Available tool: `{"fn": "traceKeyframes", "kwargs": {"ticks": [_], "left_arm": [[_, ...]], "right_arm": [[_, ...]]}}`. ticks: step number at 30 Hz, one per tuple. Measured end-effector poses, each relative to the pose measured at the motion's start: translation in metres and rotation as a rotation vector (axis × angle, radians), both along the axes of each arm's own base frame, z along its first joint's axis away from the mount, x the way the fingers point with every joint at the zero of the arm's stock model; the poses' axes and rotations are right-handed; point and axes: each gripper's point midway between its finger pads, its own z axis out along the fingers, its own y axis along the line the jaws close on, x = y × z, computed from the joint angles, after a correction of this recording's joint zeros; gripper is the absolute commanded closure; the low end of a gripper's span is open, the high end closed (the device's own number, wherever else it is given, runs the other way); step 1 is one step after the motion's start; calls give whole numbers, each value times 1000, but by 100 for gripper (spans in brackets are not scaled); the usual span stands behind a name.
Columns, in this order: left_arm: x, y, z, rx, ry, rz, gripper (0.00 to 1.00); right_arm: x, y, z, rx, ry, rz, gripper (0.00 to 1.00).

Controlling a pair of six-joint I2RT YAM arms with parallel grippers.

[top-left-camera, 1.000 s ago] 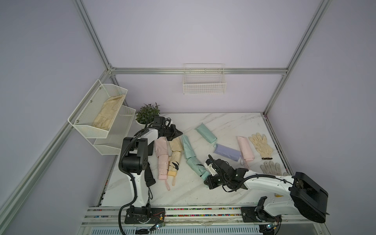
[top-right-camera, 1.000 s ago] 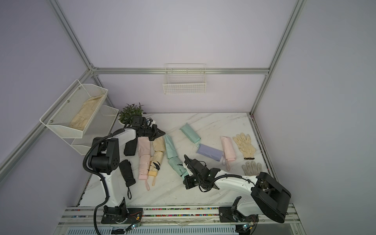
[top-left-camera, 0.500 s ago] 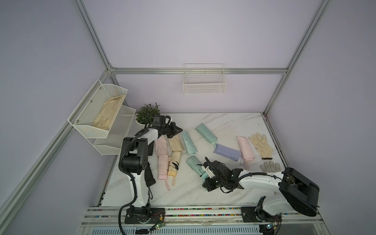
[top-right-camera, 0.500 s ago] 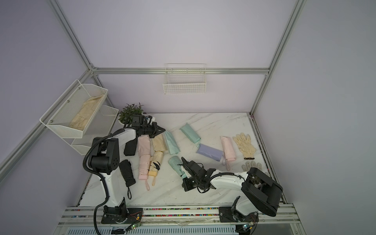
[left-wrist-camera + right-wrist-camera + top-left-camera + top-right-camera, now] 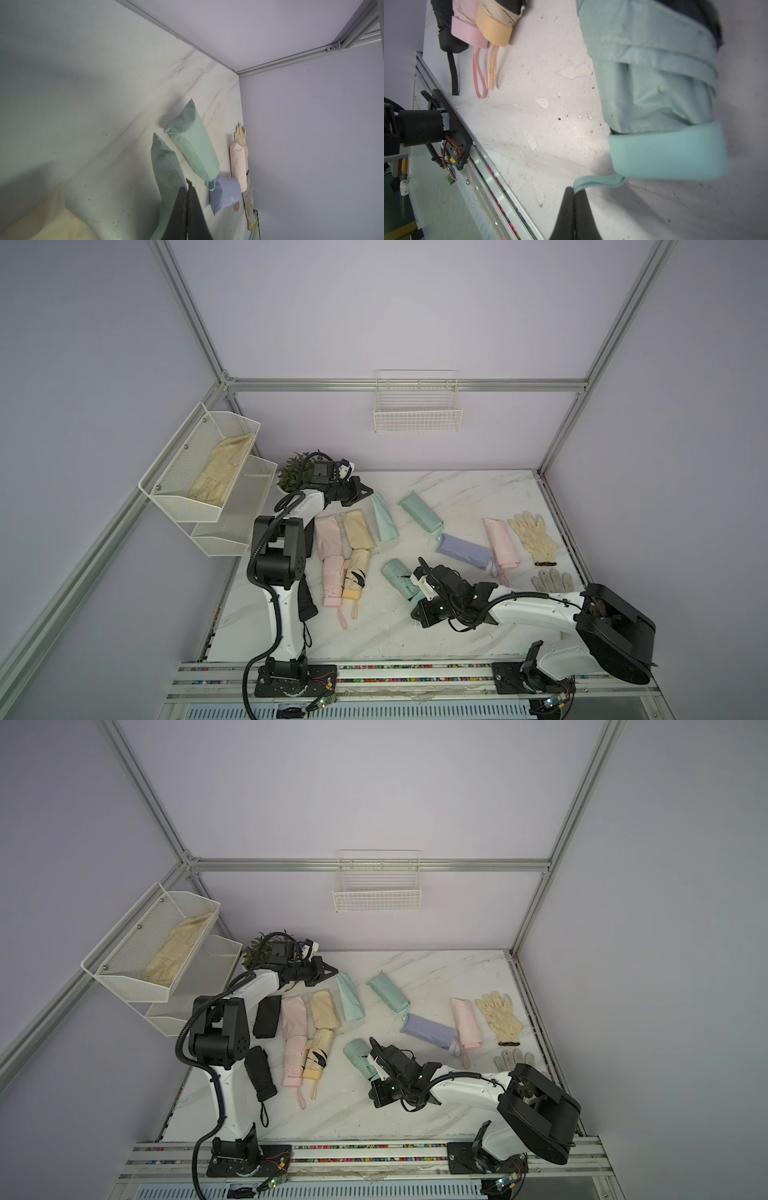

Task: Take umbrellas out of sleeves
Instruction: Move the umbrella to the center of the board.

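Pinching mint umbrella [image 5: 654, 83] by its loop [image 5: 598, 181], right tool [image 5: 573, 190] sits alongside.

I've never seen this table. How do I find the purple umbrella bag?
On the white marble table, look at the side where the cream glove lies. A pink sleeve lies right beside that glove, and next inward is the lilac sleeve, with a mint green sleeve at its far end. It is the only lilac thing there.

White links [image 5: 536, 608], black joints [image 5: 278, 564], black cables [image 5: 266, 655]
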Motion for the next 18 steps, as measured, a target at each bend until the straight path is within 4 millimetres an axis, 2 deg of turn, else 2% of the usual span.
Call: {"fn": "traceKeyframes", "kwargs": {"ticks": [5, 8, 9, 11, 14, 17, 18], "left_arm": [[1, -1, -28, 23, 67, 7, 100], [-2, -3, -41, 43, 101, 12, 96], [-3, -3, -42, 51, 105, 14, 91], [-3, -4, -44, 71, 98, 14, 73], [-3, -2, -47, 107, 100, 19, 56], [-2, 2, -44, 140, 97, 24, 49], [0, 4, -41, 149, 92, 27, 49]], "right_arm": [[-4, -10, 18, 35, -39, -15, 100], [-6, -16, 20, 35, -43, -26, 100], [-7, -17, 18, 30, -40, -27, 100], [-8, -19, 13, 20, -28, -29, 100], [-10, -20, 6, 4, -9, -29, 100], [-11, -19, 1, -1, 8, -26, 100], [-12, -18, 0, 1, 15, -22, 95]]}}
